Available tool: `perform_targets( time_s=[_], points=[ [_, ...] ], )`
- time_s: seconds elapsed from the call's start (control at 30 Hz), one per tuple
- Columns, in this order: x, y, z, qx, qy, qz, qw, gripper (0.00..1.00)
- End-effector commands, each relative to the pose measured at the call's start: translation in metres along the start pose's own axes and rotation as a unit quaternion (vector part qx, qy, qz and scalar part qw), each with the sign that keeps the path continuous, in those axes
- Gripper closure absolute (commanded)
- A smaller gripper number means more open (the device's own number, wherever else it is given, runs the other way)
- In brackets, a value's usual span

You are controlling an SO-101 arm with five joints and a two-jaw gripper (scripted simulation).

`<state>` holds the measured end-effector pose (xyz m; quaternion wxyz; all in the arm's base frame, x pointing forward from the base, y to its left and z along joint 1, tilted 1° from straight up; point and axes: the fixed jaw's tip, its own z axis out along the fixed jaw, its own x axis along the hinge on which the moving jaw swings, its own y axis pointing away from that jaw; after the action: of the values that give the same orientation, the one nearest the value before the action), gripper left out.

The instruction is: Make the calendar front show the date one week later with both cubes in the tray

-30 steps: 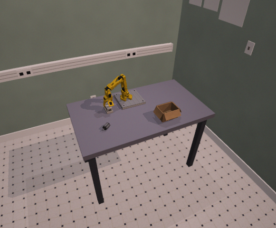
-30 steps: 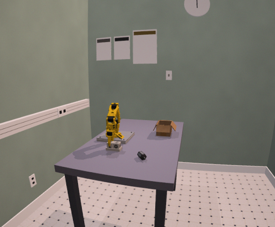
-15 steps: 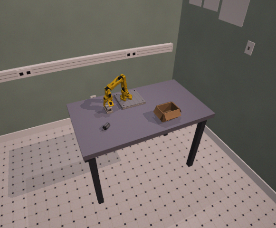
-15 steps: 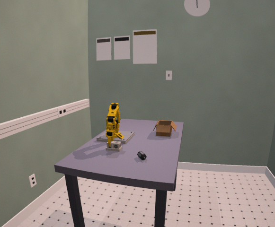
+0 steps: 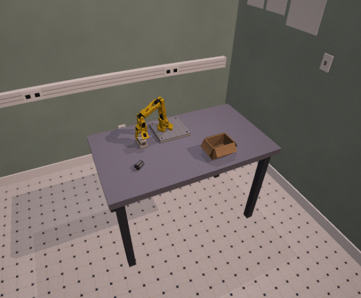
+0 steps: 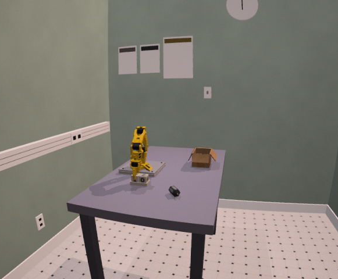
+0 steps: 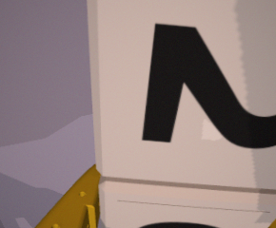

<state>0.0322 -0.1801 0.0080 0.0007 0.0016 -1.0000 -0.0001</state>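
Gripper [image 6: 137,176] clenched on a calendar cube [image 7: 176,95], down at the tray [image 6: 139,182] near the table's [image 5: 174,166] back-left corner, just beside the base plate [image 5: 182,133]. Cube face close to the wrist camera, bold black digit lying sideways. Elsewhere: small dark cylinder [image 5: 138,164] toward the front edge, open cardboard box [image 5: 219,146] toward the right edge.

Purple table [image 5: 180,179] — tray [image 6: 139,182], box [image 5: 219,146], plate [image 5: 179,133]

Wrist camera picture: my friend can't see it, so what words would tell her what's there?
A pale cube fills the view from very close, with a big black digit lying sideways across its face. The yellow claw shows at the bottom corners, gripping the cube, with the purple table behind on the left.
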Motion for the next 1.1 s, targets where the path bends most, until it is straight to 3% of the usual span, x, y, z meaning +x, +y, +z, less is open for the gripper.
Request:
perform_targets(
  time_s=[0.0,1.07],
  points=[
    [0.0012,0.0002,0.0006,-0.006,0.0,0.006,1.0,1.0],
    [0.001,-0.001,-0.0048,-0.006,0.0,0.006,1.0,1.0]
  ],
)
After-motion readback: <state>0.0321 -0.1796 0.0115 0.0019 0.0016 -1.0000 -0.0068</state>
